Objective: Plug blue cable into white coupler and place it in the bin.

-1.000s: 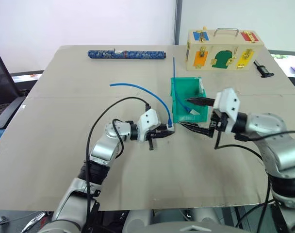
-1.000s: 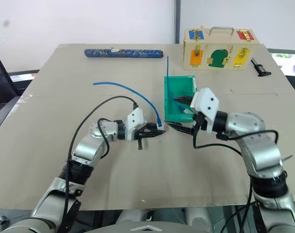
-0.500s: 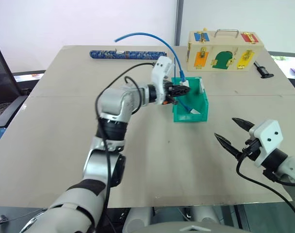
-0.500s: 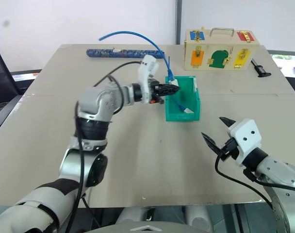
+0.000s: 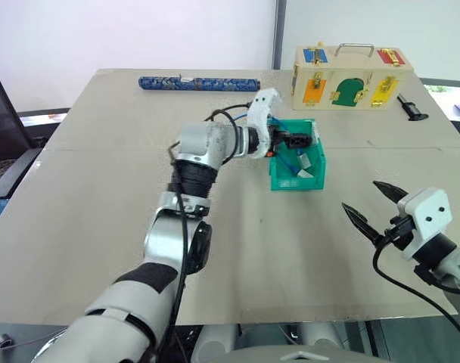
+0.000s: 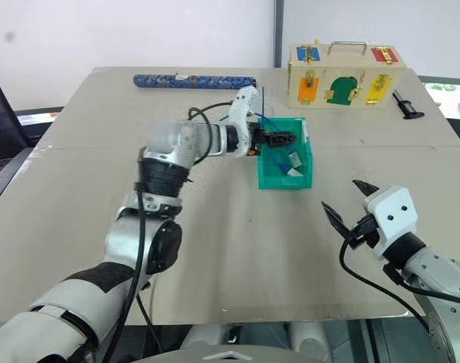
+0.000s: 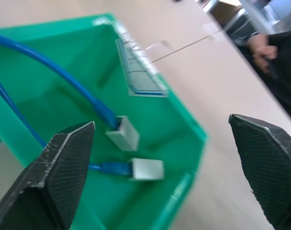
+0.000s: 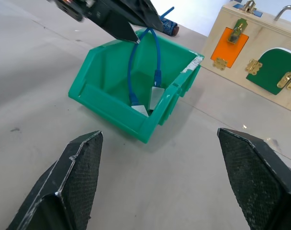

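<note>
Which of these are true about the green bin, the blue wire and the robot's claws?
1. The blue cable lies inside the bin. True.
2. The left claw is squeezing the cable. False: its fingers stand wide apart over the bin, holding nothing.
3. The right claw is open and empty. True.
4. The bin sits on top of the wooden box. False: it stands on the table, in front of the box.
5. White blocks sit on the cable's ends in the bin. True.
</note>
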Tool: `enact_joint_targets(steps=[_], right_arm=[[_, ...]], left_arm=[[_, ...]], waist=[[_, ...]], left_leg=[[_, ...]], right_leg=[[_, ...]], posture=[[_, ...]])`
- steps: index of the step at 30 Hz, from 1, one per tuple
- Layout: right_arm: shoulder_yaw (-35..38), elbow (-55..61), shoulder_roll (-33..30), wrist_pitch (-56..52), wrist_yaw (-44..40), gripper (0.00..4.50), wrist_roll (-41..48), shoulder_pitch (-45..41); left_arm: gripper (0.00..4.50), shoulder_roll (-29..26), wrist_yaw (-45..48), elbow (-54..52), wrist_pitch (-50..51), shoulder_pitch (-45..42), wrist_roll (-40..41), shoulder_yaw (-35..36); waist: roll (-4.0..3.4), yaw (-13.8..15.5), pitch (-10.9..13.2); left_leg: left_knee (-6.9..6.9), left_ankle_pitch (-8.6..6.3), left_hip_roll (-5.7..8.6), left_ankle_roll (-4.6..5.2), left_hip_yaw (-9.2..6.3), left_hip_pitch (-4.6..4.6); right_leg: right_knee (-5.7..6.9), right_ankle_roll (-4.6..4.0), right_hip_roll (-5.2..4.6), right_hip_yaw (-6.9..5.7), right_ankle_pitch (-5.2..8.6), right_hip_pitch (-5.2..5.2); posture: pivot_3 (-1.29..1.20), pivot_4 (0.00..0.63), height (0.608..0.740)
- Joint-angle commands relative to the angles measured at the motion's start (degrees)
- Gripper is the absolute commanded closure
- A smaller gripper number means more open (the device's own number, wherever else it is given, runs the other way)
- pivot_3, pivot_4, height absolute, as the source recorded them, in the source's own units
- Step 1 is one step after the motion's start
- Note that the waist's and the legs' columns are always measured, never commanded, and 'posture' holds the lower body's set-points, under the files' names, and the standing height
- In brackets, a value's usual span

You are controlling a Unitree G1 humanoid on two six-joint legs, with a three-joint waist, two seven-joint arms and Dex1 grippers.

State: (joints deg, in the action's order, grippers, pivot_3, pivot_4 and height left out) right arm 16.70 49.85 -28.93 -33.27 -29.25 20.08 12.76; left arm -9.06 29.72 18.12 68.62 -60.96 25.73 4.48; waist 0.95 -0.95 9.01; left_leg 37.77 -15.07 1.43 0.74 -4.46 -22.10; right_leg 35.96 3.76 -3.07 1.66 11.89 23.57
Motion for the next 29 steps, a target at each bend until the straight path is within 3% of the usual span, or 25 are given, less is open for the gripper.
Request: enact_joint_targets(steps=[1, 7, 9, 13, 14, 15, 22, 29], right_arm=[[2.6, 0.8, -0.6, 1.0, 0.0, 0.75, 2.2, -0.9], [5.3, -3.7, -2.4, 3.2, -2.7, 0.75, 5.2, -2.5], [6.1, -6.2, -2.7, 4.1, -4.1, 0.75, 6.6, -3.4], [8.8, -12.0, -6.2, 5.4, -9.0, 0.75, 8.8, -3.7], [9.4, -13.4, -6.8, 6.2, -10.3, 0.24, 9.2, -3.2], [10.0, -14.4, -7.4, 6.9, -11.4, 0.04, 9.4, -2.5], [14.6, -20.8, -11.9, 10.9, -20.9, 0.04, 10.4, 4.0], [17.3, -28.3, -16.2, 16.3, -26.8, 0.04, 8.0, 8.1]], left_arm=[[0.08, -2.9, 1.9, -13.2, 2.9, 5.1, 4.6, 1.5], [0.08, -8.8, 5.2, -32.0, -6.4, 19.2, 6.2, 0.6], [0.08, -13.6, 10.6, -35.4, -11.5, 25.2, 6.1, -0.1], [0.08, -17.5, 14.8, -39.9, -20.2, 35.5, 8.5, 5.9], [0.00, -19.2, 16.4, -41.0, -22.4, 38.6, 7.9, 5.9], [0.00, -20.4, 17.7, -41.8, -24.5, 41.8, 7.7, 6.7], [0.00, -28.3, 24.9, -40.9, -37.0, 60.6, 4.7, 11.3], [0.00, -31.5, 27.8, -36.7, -42.6, 66.8, 3.8, 12.0]], waist=[[-0.02, 0.0, 0.0], [-0.02, 0.6, 0.0], [-0.04, 0.4, 0.0], [-0.02, 0.3, 0.0], [-0.03, 0.3, 0.0], [-0.04, 0.3, 0.0], [-0.04, 0.5, 0.0], [-0.03, 0.7, 0.0]], left_leg=[[-0.02, 0.06, -0.02, -0.10, 0.01, 0.02], [-0.04, 0.14, -0.07, -0.24, 0.04, 0.02], [-0.04, 0.13, -0.05, -0.22, 0.02, 0.03], [-0.23, 0.01, -0.10, 0.00, 0.25, 0.20], [-0.23, 0.00, -0.10, 0.02, 0.25, 0.20], [-0.24, 0.00, -0.10, 0.02, 0.27, 0.21], [-0.31, -0.01, -0.16, 0.05, 0.38, 0.24], [-0.27, -0.01, -0.34, 0.07, 0.89, 0.37]], right_leg=[[0.02, 0.00, 0.00, 0.02, 0.00, -0.01], [-0.01, -0.03, -0.05, 0.08, -0.01, -0.02], [-0.04, -0.04, -0.06, 0.05, -0.01, -0.04], [-0.03, -0.12, -0.05, 0.29, 0.03, -0.05], [-0.03, -0.12, -0.04, 0.28, 0.03, -0.04], [-0.03, -0.12, -0.04, 0.29, 0.03, -0.05], [-0.09, -0.28, -0.06, 0.37, 0.12, -0.05], [-0.08, -0.05, -0.02, 0.40, 0.27, -0.13]], posture=[[0.00, 0.150, 0.740], [0.00, 0.150, 0.740], [0.00, 0.150, 0.740], [0.00, 0.150, 0.740], [0.00, 0.150, 0.740], [0.00, 0.150, 0.740], [0.00, 0.150, 0.740], [0.00, 0.150, 0.740]])
